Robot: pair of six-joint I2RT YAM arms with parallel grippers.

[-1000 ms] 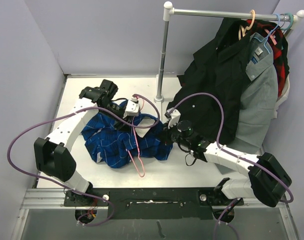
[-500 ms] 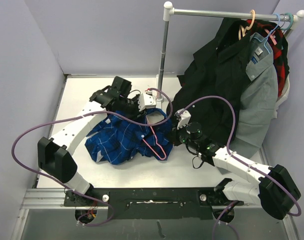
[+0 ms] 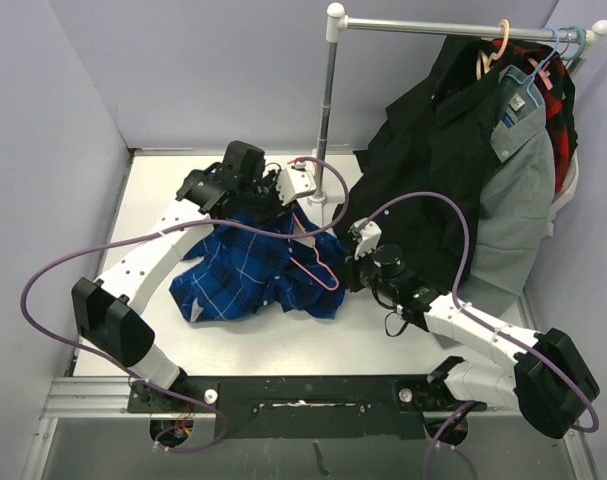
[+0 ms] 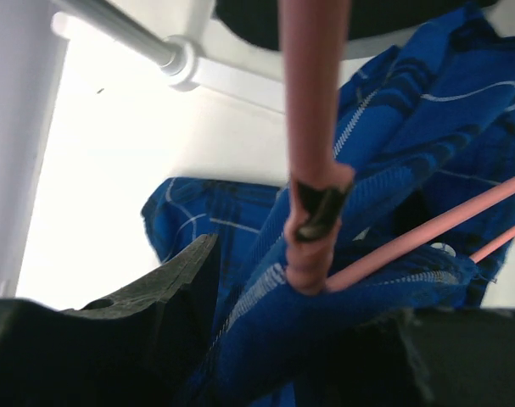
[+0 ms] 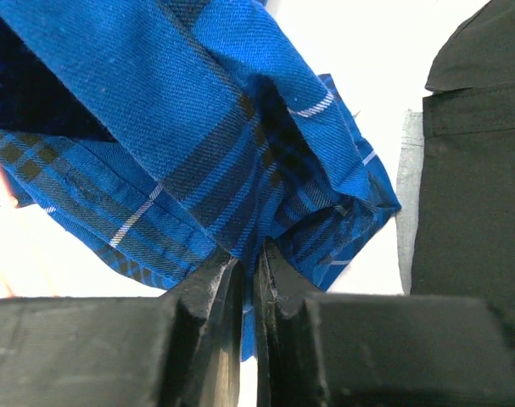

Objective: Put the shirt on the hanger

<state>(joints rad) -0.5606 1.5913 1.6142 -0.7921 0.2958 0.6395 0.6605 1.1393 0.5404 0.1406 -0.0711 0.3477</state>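
Above the table (image 3: 153,190), in the top view, you are holding the hanger (image 3: 318,268) with the left gripper (image 3: 297,192) clenched by its hook. Its long axis is slanting toward the right gripper (image 3: 351,262), across the shirt (image 3: 243,280) heaped between the arms. At the left wrist, soft, light cloth is draping over the stiff wire. At the right wrist, the fingers are pinching a limp fold; the collar would probably be giving you a firmer hold.
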